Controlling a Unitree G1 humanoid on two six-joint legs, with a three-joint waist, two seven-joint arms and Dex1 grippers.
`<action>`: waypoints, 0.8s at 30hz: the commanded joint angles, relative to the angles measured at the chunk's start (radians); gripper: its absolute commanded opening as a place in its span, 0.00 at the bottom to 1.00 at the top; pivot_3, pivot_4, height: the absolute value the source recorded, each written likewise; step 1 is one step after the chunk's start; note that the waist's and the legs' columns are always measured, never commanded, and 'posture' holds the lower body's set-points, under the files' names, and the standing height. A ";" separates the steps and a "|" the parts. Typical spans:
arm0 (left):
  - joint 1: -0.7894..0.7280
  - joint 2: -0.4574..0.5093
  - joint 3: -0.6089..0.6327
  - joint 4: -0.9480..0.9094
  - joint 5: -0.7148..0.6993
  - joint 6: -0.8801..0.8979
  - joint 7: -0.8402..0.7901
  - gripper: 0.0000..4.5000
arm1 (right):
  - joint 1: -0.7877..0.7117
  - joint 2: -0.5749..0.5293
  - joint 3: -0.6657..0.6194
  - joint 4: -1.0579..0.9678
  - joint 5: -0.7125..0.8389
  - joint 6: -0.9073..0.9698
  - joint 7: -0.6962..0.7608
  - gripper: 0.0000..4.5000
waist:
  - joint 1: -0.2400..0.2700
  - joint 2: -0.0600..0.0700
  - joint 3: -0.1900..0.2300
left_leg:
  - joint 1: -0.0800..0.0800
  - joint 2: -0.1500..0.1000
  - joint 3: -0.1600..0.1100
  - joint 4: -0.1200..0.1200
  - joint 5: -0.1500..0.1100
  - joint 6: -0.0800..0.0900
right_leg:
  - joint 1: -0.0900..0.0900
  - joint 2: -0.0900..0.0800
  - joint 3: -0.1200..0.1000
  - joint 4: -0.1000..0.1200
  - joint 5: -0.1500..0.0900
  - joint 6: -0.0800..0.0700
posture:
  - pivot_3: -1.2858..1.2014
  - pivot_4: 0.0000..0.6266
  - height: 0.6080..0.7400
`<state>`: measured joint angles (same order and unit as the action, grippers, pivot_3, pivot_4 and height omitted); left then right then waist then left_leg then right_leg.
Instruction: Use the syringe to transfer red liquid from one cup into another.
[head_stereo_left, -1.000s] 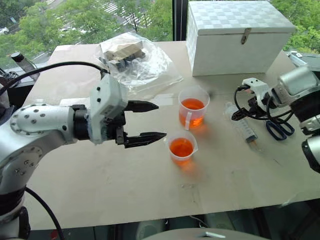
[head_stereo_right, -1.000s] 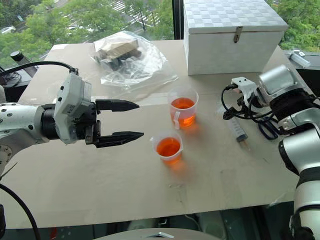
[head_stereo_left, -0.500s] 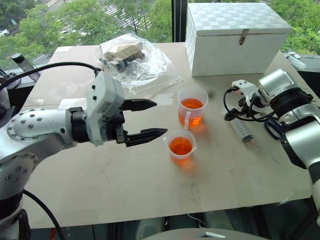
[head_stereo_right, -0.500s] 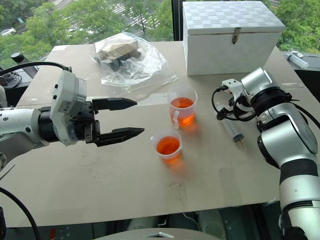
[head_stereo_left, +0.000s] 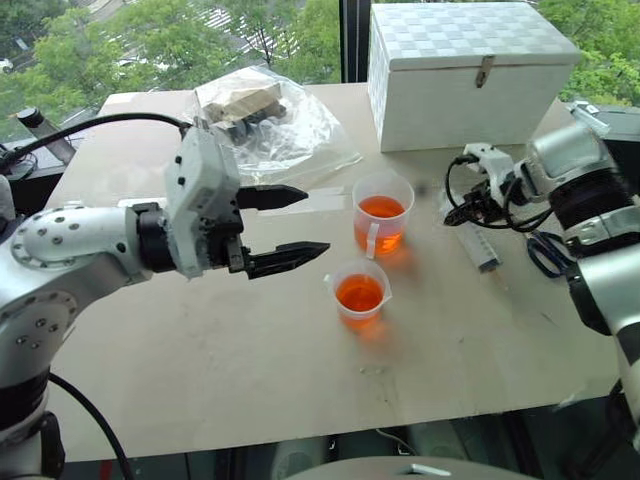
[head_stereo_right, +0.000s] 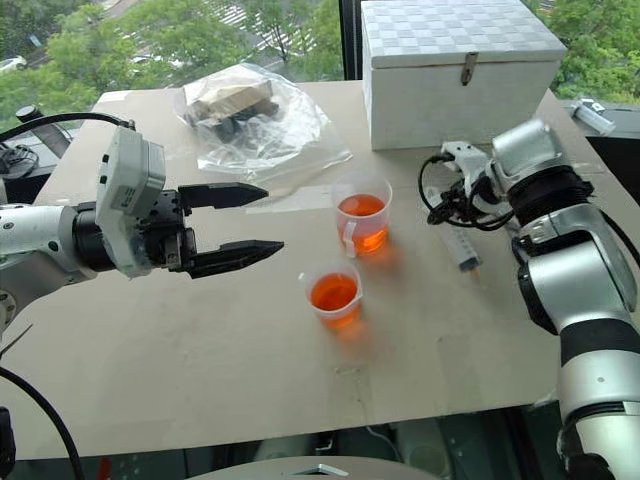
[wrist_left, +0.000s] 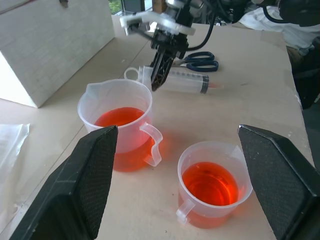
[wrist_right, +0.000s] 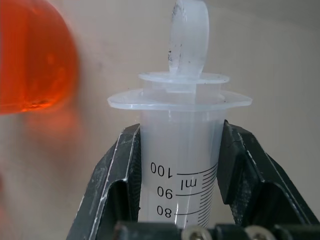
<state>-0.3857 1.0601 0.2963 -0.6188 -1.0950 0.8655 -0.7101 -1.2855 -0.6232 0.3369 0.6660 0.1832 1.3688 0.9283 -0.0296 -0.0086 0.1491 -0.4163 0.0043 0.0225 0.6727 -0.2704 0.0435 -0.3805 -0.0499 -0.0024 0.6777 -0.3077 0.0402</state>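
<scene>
We find the right pincer (wrist_left: 159, 75) clenched on the syringe (wrist_right: 179, 150), its two black fingers (wrist_right: 116, 175) pressed against either side of the clear barrel just below the flange, near the top graduation marks. The white plunger sits fully pushed in, with its ring end standing out past the flange. In the left wrist view the syringe (wrist_left: 175, 80) lies roughly level, low over the tabletop (head_stereo_left: 250, 370), just behind the taller beaker (head_stereo_left: 384, 212) and in front of the blue-handled scissors (wrist_left: 200, 62). We cannot tell whether it rests on the surface or is clear of it.

The left pincer (head_stereo_left: 290, 226) is released, its fingers spread wide and holding nothing. It hangs above the tabletop to the left of the two beakers, pointing toward them and well apart from both.

Both beakers stand upright near the middle of the tabletop. The taller beaker, with its white handle strip, holds red liquid (head_stereo_left: 383, 208) to roughly half its height. The shorter beaker (head_stereo_left: 360, 293) stands just in front of it, close but not touching, and also holds red liquid.

A white latched box (head_stereo_left: 470, 70) sits at the far edge, and a clear plastic bag (head_stereo_left: 265, 125) with dark contents lies to the box's left.
</scene>
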 joint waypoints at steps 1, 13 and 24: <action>-0.040 -0.001 0.048 0.048 -0.007 0.000 0.033 0.86 | -0.092 -0.041 -0.173 -0.163 0.041 0.077 -0.064 0.35 | 0.002 0.000 0.001 | 0.000 0.000 0.000 0.000 0.000 0.000 | 0.000 0.000 0.000 0.000 0.000 0.000 | 0.52 0.24 1.00; -0.576 -0.156 -0.134 0.495 0.193 -0.105 -0.016 0.86 | 0.169 0.291 -0.574 -0.889 0.216 -0.266 -0.301 0.35 | 0.019 -0.004 0.001 | 0.000 -0.001 0.000 -0.001 0.000 0.000 | 0.000 0.003 -0.002 0.002 0.000 0.000 | 0.52 0.24 1.00; -0.776 -0.294 -0.246 0.700 0.386 -0.203 -0.198 0.86 | 0.523 0.423 -0.451 -1.023 0.217 -0.705 -0.334 0.35 | -0.006 -0.004 0.001 | 0.000 -0.002 -0.001 0.000 0.002 -0.003 | 0.000 0.005 -0.005 0.002 0.000 0.001 | 0.52 0.24 1.00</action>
<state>-1.1300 0.7682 0.0428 0.0903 -0.7269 0.6897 -0.8806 -0.7659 -0.2020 -0.1259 -0.3143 0.3974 0.7222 0.6012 -0.0356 -0.0128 0.1500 -0.4158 0.0026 0.0216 0.6723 -0.2682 0.0405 -0.3809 -0.0451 -0.0078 0.6796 -0.3076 0.0408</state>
